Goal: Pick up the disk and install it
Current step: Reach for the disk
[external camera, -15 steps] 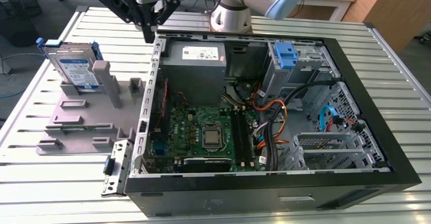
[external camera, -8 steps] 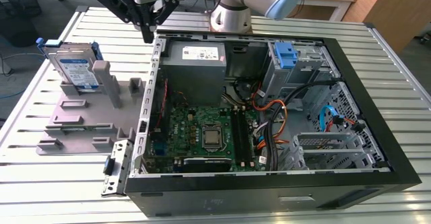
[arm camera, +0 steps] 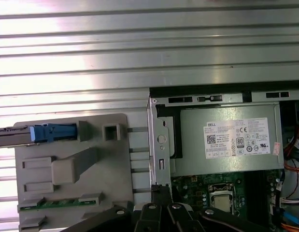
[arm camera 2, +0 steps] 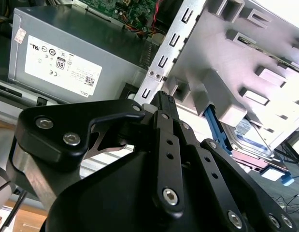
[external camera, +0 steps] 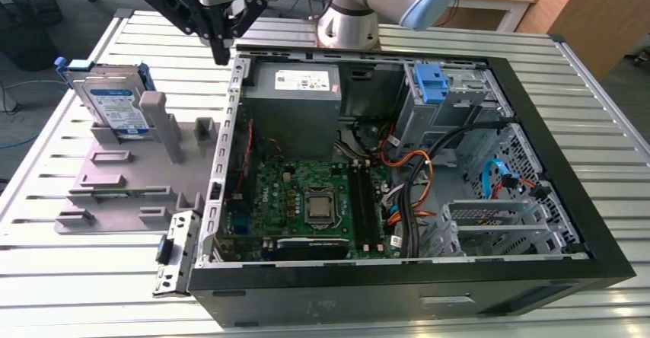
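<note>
the disk (external camera: 109, 103) stands on edge at one end of the grey holder (external camera: 122, 172), untouched. my tool (external camera: 221, 49) hangs beside the holder, over the wall of the open computer case (external camera: 406, 300), fingers together on nothing. i judge this the approach before the pick: a grasp calls for parted fingers squared over the disk's upper edge.

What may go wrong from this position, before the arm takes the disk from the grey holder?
1. The end effector hangs close to the metal side wall of the case; a low sideways move may strike it.
2. The disk stands on edge in the grey holder; an off-centre grasp may tilt or jam it.
3. Loose cables lie inside the case and may snag the disk.
</note>
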Robot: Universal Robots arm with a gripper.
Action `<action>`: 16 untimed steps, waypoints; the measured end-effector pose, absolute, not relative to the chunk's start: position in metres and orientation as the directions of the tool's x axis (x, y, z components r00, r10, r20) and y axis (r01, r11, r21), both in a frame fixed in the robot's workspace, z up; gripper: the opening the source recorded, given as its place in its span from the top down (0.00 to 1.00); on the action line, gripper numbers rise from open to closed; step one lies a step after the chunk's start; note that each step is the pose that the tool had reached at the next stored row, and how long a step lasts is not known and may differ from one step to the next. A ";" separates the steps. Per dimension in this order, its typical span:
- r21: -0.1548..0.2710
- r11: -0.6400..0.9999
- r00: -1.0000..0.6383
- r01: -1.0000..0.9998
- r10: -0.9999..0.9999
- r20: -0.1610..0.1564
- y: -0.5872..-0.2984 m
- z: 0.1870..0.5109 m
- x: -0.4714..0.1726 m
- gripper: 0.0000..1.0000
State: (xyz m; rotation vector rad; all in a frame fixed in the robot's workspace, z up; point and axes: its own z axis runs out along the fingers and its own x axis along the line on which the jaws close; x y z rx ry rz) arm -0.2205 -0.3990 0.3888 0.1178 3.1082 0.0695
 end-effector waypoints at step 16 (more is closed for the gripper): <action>0.046 0.996 -0.997 0.075 0.076 -0.029 -0.399 0.388 -0.240 0.89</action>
